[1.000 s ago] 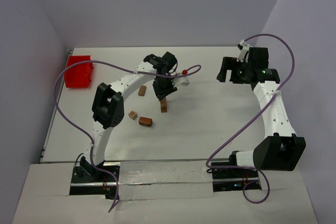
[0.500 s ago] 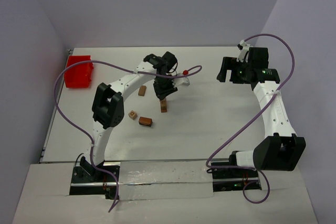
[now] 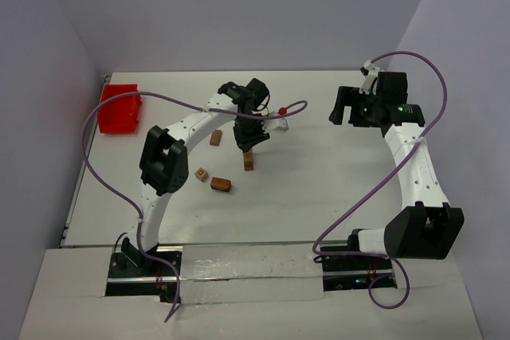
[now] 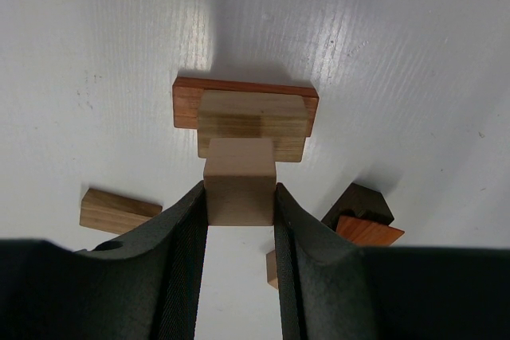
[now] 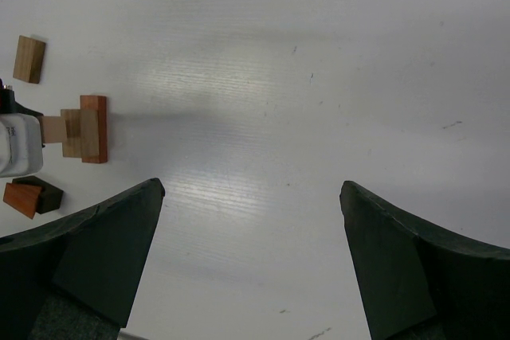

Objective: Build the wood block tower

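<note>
The wood block tower [image 3: 249, 161] stands mid-table. In the left wrist view it is a reddish-brown base block [image 4: 245, 103] with a tan block [image 4: 252, 121] on it. My left gripper [image 4: 239, 205] is right above it, shut on a pale tan cube [image 4: 239, 190] that sits at the top of the stack. From the top view the left gripper [image 3: 246, 141] covers the tower's top. The tower also shows in the right wrist view [image 5: 83, 129]. My right gripper [image 5: 251, 197] is open and empty, held high at the table's far right [image 3: 349, 107].
Loose blocks lie left of the tower: a tan cuboid [image 3: 215, 138], a small tan cube [image 3: 202, 173], and a reddish block on a dark brown one [image 3: 221, 185]. A red plastic tray [image 3: 119, 108] stands at the far left. A purple cable with a red tip [image 3: 280, 109] hangs near the left gripper.
</note>
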Controlling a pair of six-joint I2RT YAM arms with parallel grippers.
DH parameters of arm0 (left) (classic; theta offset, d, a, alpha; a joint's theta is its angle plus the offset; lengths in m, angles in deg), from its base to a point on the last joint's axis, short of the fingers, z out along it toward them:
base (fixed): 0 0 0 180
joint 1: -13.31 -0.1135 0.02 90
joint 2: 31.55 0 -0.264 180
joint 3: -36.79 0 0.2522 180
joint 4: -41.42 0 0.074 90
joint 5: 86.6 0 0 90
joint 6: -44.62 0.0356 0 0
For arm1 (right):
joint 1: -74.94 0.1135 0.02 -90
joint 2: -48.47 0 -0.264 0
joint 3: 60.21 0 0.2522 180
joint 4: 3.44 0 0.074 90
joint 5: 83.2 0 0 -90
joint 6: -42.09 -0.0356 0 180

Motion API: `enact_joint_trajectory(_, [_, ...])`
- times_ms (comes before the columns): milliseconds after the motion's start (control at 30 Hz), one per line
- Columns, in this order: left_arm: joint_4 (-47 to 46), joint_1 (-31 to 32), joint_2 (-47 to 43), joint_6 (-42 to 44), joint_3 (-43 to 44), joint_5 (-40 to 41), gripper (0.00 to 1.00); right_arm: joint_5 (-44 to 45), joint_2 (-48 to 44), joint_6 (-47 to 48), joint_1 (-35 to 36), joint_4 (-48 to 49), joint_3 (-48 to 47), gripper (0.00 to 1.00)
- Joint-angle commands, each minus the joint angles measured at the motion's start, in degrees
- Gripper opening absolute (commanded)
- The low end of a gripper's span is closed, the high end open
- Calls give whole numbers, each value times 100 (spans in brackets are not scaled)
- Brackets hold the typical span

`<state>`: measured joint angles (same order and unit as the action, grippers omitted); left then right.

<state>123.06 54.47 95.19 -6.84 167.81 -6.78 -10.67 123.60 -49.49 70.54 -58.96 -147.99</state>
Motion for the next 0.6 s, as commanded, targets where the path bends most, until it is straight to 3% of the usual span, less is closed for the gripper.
enact_joint_trajectory(0, [-82,32,-19,137,223,-174,16,7,-46,56,-34,77,23,100])
enact_joint_trajectory(567, [-150,32,201,163,420,-20,16,-11,-27,52,-25,116,81,100])
